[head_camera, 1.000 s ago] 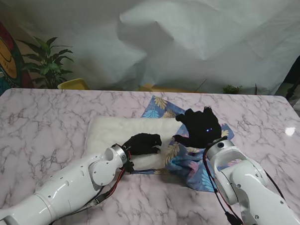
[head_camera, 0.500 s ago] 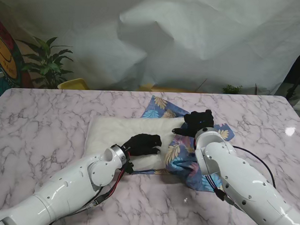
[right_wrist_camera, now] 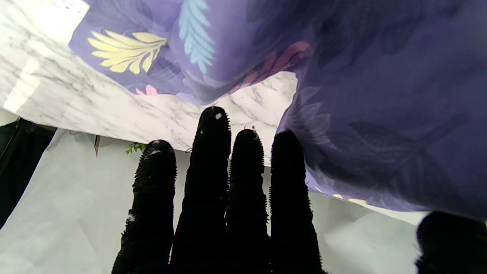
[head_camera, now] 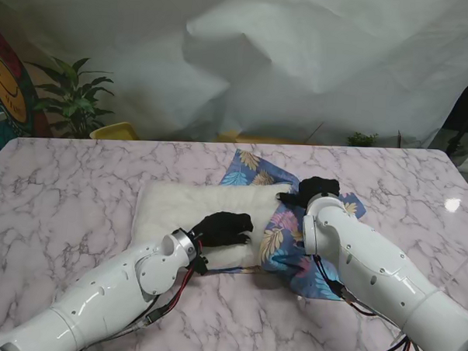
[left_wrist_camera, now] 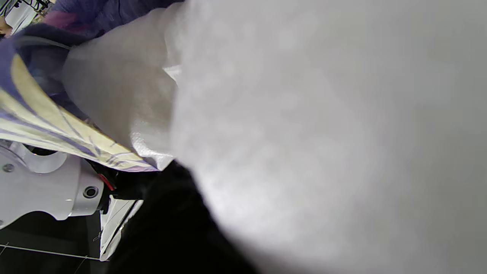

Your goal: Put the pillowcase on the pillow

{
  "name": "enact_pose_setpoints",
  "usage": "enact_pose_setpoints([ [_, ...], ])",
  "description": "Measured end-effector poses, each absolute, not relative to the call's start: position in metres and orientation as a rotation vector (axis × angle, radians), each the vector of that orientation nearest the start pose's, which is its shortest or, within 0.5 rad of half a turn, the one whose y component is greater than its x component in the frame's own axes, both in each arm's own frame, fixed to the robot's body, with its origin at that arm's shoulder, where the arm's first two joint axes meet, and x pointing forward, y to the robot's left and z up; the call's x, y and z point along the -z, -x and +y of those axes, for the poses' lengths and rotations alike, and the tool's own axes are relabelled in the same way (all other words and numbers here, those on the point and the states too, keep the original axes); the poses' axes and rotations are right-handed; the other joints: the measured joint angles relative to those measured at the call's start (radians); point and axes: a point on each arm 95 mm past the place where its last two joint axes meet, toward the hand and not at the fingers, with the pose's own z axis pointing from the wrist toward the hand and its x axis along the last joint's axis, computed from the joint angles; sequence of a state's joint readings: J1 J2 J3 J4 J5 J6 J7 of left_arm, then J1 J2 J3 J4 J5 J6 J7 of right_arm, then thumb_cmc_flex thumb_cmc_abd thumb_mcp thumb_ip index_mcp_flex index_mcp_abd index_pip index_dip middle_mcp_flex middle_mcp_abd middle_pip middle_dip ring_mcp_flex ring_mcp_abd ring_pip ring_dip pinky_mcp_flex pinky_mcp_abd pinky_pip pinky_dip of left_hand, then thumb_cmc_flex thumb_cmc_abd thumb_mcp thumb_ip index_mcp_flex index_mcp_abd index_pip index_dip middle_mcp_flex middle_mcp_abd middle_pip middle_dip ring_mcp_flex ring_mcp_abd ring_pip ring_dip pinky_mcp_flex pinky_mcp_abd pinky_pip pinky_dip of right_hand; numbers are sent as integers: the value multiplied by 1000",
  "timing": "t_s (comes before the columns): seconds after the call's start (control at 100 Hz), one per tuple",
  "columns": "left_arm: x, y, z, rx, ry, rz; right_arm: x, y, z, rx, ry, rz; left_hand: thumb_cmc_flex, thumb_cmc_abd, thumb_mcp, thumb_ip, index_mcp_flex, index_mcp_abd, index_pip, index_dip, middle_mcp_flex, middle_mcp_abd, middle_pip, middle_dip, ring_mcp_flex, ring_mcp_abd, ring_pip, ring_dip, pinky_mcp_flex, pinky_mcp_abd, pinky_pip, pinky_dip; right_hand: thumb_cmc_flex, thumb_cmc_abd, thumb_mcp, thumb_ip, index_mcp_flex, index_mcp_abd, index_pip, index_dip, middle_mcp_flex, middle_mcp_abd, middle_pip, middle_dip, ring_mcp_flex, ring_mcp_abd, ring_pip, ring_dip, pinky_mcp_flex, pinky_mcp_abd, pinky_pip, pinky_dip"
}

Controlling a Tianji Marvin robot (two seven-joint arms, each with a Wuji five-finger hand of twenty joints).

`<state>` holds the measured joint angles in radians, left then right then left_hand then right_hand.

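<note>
My arms are glossy white shells (red and black cables trail beneath them), ending in black bristly-textured left hand and right hand.

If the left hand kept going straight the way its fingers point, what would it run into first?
Probably the open edge of the floral pillowcase. The left hand rests on the white pillow with its fingers pointing right, toward that edge close ahead. Depth is hard to judge, so it may slide under the fabric.

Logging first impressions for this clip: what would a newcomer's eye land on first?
The blue leaf-print pillowcase bunched over the right end of the white pillow, mid-table. Next, two black-gloved hands: the left hand resting on the pillow's near edge, the right hand at the pillowcase's far side, fingers extended.
</note>
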<state>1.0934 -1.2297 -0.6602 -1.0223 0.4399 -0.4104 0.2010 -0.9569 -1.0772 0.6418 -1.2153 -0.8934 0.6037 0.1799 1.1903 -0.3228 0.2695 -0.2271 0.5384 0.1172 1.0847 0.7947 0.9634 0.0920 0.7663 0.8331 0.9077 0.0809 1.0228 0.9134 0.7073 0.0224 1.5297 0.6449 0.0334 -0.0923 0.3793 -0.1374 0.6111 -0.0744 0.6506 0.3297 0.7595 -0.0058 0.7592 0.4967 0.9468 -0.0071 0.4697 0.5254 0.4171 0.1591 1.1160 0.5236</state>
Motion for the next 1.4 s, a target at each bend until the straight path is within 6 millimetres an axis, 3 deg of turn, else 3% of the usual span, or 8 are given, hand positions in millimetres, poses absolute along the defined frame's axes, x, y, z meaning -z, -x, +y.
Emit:
enact_pose_setpoints([
  [0.11,380,-453,-116,2095,1373,1660,312,-521,10,-886,-1322,1471,1,0,-1,0,0,0,0,0,0,0,0,0,0,0,0,0,0,0,0,0,244,-152,37,6,122,-76,100,-5,171,-62,0,4,125,-30,28,32,37,1,16,14],
  [0.21,380,-452,-116,2097,1372,1660,308,-524,12,-951,-1314,1440,1,0,-1,0,0,0,0,0,0,0,0,0,0,0,0,0,0,-1,0,0,356,-390,435,-138,177,-181,363,-210,349,-107,0,24,258,-74,102,75,95,0,54,14],
  [0.28,381,-452,-116,2098,1373,1659,305,-525,13,-1036,-1322,1383,1,0,-1,0,0,0,0,0,-1,0,1,0,0,0,0,0,0,-1,0,0,434,-454,620,-149,222,-207,413,-220,408,-110,1,43,307,-88,140,92,127,-1,74,14],
  [0.33,381,-452,-116,2098,1373,1659,304,-525,12,-1066,-1325,1370,1,0,-1,0,0,0,0,0,-1,0,1,0,0,0,0,0,0,-1,0,0,447,-484,653,-149,222,-209,426,-220,421,-112,1,59,321,-89,150,100,139,-1,76,14],
  [0.68,383,-451,-116,2108,1377,1666,302,-517,19,-1120,-1271,1292,1,0,-1,0,0,0,0,0,-1,0,2,1,0,0,0,4,0,-1,2,1,466,-501,668,-159,222,-209,427,-204,431,-113,1,87,338,-91,175,123,166,-1,94,14],
  [0.98,386,-449,-120,2137,1367,1685,298,-515,45,-1261,-1130,1130,1,0,-1,0,0,0,0,0,-1,0,4,2,0,0,2,5,0,-1,3,1,466,-501,668,-159,222,-209,427,-200,432,-113,1,87,338,-91,177,123,180,-2,104,13],
  [1.2,386,-449,-123,2159,1338,1616,300,-517,63,-1375,-1265,1226,1,0,-1,0,0,0,0,0,-1,0,5,2,0,0,2,6,0,-1,4,1,468,-501,674,-159,222,-200,427,-192,432,-113,1,88,347,-91,200,123,181,-2,105,13],
  [1.4,385,-450,-126,2090,1350,1487,293,-500,78,-1475,-1396,1332,1,0,-3,0,0,0,0,0,-1,0,5,2,0,-1,2,6,0,-1,4,1,481,-499,674,-159,221,-175,427,-192,432,-111,2,88,347,-91,200,123,181,-3,112,13],
])
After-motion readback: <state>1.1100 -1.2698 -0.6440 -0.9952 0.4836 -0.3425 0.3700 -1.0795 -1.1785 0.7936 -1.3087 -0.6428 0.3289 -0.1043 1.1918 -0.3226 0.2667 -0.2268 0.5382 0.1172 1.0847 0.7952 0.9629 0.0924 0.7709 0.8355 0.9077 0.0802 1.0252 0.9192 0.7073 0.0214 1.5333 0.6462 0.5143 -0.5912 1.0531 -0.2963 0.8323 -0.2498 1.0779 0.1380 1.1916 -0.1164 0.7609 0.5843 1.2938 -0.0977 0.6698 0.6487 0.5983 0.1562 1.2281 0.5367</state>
